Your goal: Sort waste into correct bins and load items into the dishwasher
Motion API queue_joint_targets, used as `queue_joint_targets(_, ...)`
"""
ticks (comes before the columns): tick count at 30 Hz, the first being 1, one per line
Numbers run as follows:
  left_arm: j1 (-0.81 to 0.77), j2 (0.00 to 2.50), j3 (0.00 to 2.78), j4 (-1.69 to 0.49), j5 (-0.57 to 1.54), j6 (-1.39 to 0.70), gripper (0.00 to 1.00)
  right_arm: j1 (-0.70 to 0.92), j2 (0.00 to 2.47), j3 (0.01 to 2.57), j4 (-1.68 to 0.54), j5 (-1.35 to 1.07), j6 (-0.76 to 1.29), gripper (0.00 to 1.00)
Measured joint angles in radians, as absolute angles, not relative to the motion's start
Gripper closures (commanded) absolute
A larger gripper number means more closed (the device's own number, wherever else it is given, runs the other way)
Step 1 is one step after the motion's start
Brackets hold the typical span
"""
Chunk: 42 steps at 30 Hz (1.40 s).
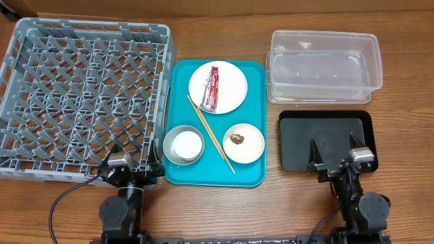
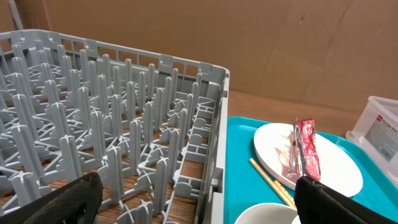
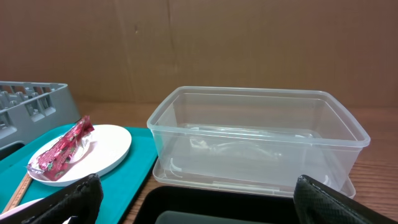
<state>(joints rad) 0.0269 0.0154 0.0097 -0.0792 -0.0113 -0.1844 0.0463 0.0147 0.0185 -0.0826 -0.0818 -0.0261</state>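
Observation:
A red-and-white wrapper [image 1: 213, 88] lies on the large white plate [image 1: 234, 85]. A brown lump [image 1: 237, 138] sits on the small plate [image 1: 252, 148]. A white cup [image 1: 186, 143] stands in the grey bowl [image 1: 169, 152], with chopsticks [image 1: 211, 134] beside it. The grey dish rack [image 1: 81, 95] is at the left. The clear tub [image 1: 322, 68] and black tray [image 1: 298, 135] are at the right. My left gripper [image 1: 132, 161] [image 2: 199, 199] is open and empty at the rack's near right corner. My right gripper [image 1: 333, 154] [image 3: 199, 199] is open and empty over the black tray's near edge. No tissue or rice is in view.
Plates, bowl and chopsticks all rest on a flat teal tray [image 1: 251, 173] between the rack and the bins. A brown cardboard wall stands behind the table in both wrist views.

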Motion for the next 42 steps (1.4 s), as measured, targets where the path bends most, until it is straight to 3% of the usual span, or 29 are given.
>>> queue_joint_targets(19,0.027,0.015,0.010,-0.079,-0.012,-0.184,0.00,0.046,0.015,0.019,-0.075,-0.062,-0.025,0.00)
queue_joint_targets(27,0.027,0.016,0.015,-0.100,-0.012,-0.185,0.00,0.046,0.015,0.019,-0.105,-0.059,0.095,0.00)
queue_joint_targets(34,0.027,0.094,0.151,-0.286,-0.012,-0.185,0.00,0.046,0.070,0.103,-0.265,-0.052,0.140,0.00)
queue_joint_targets(42,0.027,0.416,0.456,-0.488,-0.011,-0.185,0.00,0.046,0.313,0.352,-0.413,-0.061,0.154,0.00)
